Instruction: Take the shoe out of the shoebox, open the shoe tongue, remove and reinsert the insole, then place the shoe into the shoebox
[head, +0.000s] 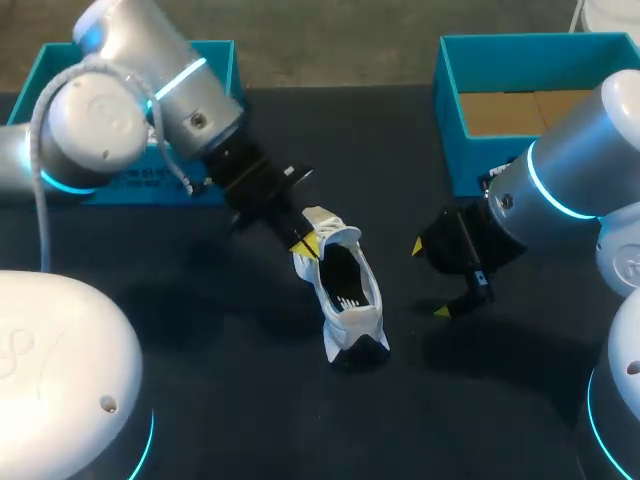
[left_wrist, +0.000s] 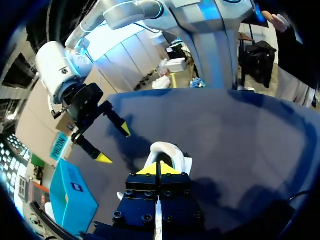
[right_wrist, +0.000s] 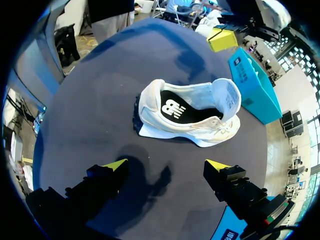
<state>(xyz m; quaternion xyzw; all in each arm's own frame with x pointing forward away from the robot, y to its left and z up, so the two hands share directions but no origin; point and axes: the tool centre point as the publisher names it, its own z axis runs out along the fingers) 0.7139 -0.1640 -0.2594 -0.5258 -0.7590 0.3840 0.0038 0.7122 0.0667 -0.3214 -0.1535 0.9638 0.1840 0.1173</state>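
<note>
A white shoe (head: 345, 325) lies on the dark table, its tongue (right_wrist: 227, 95) folded up over the toe end and a black insole (right_wrist: 172, 107) inside. My left gripper (head: 308, 243) is shut in the air above the shoe, clear of the tongue. In the left wrist view its yellow tips (left_wrist: 159, 169) meet over the shoe (left_wrist: 170, 150), with nothing visible between them. My right gripper (head: 430, 278) stands wide open a little to the right of the shoe, not touching it. In its own wrist view the right gripper (right_wrist: 170, 167) faces the side of the shoe (right_wrist: 200, 130).
The open teal shoebox (head: 447, 80) with a cardboard bottom stands at the back right. A second teal box part (head: 140, 185) sits at the back left, behind my left arm. My right gripper (left_wrist: 114, 145) also shows in the left wrist view.
</note>
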